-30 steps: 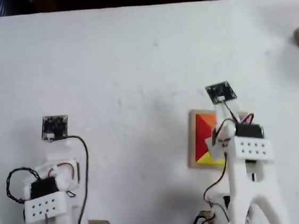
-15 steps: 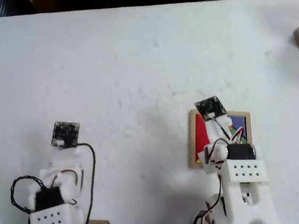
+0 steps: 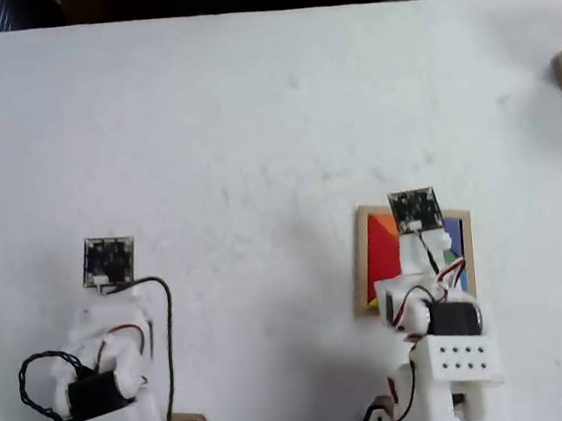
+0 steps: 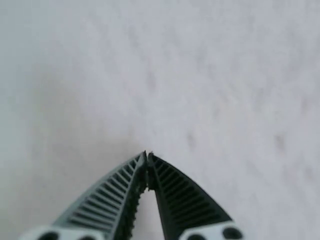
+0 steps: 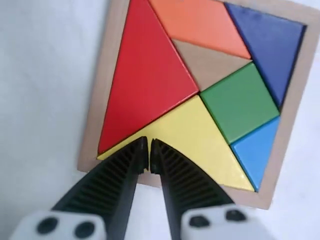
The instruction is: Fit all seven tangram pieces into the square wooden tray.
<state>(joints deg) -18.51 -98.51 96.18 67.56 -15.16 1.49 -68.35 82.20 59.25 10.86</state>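
the right gripper (image 5: pixel 148 146) has its jaws pressed together on nothing, tips hanging just over the tray's near rim. over the last second the right arm (image 3: pixel 445 339) has drawn back toward its base: it stood out over the middle of the square wooden tray (image 5: pixel 100 100) and now covers only the tray's near part. the left arm has pulled back as well. the left gripper (image 4: pixel 147 159) is also closed and empty, over bare table (image 3: pixel 252 123) well apart from the tray on its left side.

inside the tray, nearest the rim lies the yellow triangle (image 5: pixel 195 140), with the red triangle (image 5: pixel 145 80) against one of its short edges and the light blue triangle (image 5: pixel 257 150) in the near corner beside it. past those sit the green square (image 5: pixel 240 102) and the tan triangle (image 5: pixel 207 62), then the orange piece (image 5: pixel 200 22) and the dark blue triangle (image 5: pixel 267 45) along the tray's far side. all seven lie flat and edge to edge, with no gap showing between them.

no piece lies on the table outside the tray. i judge the task finished, and the retreat looks like both arms heading to rest rather than toward another pick.
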